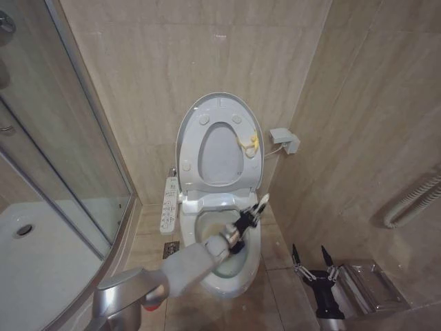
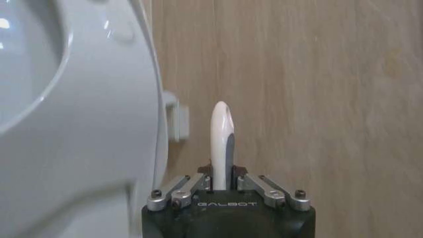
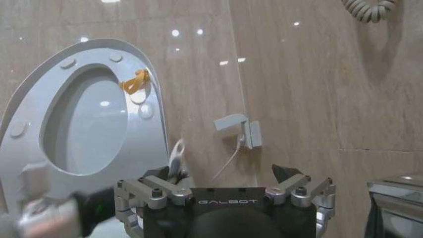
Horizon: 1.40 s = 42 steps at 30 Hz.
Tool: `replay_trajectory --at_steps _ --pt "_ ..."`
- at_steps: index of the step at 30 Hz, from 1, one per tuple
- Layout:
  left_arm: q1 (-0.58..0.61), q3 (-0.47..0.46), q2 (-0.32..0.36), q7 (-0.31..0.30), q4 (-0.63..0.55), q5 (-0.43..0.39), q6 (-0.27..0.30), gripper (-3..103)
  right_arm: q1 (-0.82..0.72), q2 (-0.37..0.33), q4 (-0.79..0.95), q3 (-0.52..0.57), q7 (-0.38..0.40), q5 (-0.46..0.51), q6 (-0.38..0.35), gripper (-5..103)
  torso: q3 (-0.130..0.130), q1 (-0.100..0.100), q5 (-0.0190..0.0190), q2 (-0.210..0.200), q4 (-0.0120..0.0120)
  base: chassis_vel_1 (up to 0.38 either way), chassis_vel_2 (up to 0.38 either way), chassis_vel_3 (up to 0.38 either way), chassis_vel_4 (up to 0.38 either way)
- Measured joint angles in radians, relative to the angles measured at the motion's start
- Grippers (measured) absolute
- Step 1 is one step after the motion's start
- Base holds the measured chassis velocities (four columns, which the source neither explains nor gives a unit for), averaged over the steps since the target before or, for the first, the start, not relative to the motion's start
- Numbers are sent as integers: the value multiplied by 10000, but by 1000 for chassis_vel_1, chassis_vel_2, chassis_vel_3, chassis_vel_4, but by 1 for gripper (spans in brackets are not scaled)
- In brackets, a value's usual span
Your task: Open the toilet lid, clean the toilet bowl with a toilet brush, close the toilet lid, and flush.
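Beige stone-look tiles cover the walls and floor of a small bathroom, with a curved glass shower enclosure (image 1: pixel 62 152) and its white shower tray (image 1: pixel 41 269) at 9 o'clock in the head view.

At the centre, the left gripper (image 1: pixel 242 227) hangs over the toilet bowl (image 1: pixel 238 272), its fingers (image 2: pixel 198 181) clamped on the toilet brush (image 1: pixel 260 205). The white handle slants up toward 1 o'clock, and the brush end reaches down into the bowl under the gripper. In the left wrist view the handle (image 2: pixel 222 144) rises straight from between the closed fingers.

1 toilet lid (image 1: pixel 193 131) stands upright against the back wall, with 1 ring-shaped seat (image 1: pixel 251 165) raised against it and 1 small yellow loop (image 1: pixel 249 143) at the seat's 3 o'clock edge. 1 bidet control panel (image 1: pixel 169 204) sits at the bowl's 9 o'clock side.

1 white wall fitting (image 1: pixel 284 140) is mounted at 3 o'clock from the lid.

The right gripper (image 1: pixel 313 265) waits low at 4 o'clock from the bowl, fingers spread wide and holding nothing, beside 1 metal tray (image 1: pixel 372 286). A coiled hose (image 1: pixel 413 203) hangs on the right wall.
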Motion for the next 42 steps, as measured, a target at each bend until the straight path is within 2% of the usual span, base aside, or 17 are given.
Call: replay_trajectory --at_steps 4,12,18,25,30,34,38,39,42 --pt "-26 -48 -119 71 411 100 -52 18 10 73 -3 -43 -15 -42 5 100 1 0 1 -1 3 0 0 0 0" --pt "410 329 215 330 1006 443 -171 18 30 27 -54 -19 -23 -57 14 100 2 0 1 -1 14 0 0 0 0" --pt "12 -416 -363 295 935 209 -168 18 62 128 -66 -76 -23 -134 6 100 0 0 0 0 -1 0 0 0 0" --pt "407 -66 -313 363 1351 411 -222 18 -32 133 -10 -37 -24 -149 15 100 1 0 1 -2 12 0 0 0 0" --pt "633 108 106 418 1179 547 -301 18 -108 93 38 36 -22 -111 18 100 1 0 0 -1 6 0 0 0 0" --pt "378 -120 589 348 653 432 -340 18 -96 129 78 35 -20 -123 18 100 2 1 -2 -3 5 0 0 0 0" --pt "-183 -367 1839 134 -720 -193 -277 18 127 139 -44 -27 -13 -146 -5 100 1 0 4 -2 7 0 0 0 0" --pt "-183 -367 1839 134 -720 -193 -277 18 127 139 -44 -27 -13 -146 -5 100 1 0 4 -2 7 0 0 0 0" --pt "-245 -319 2905 -251 -2326 -765 187 18 251 119 -250 -66 -8 -163 -13 100 2 0 0 -2 9 0 0 0 0"
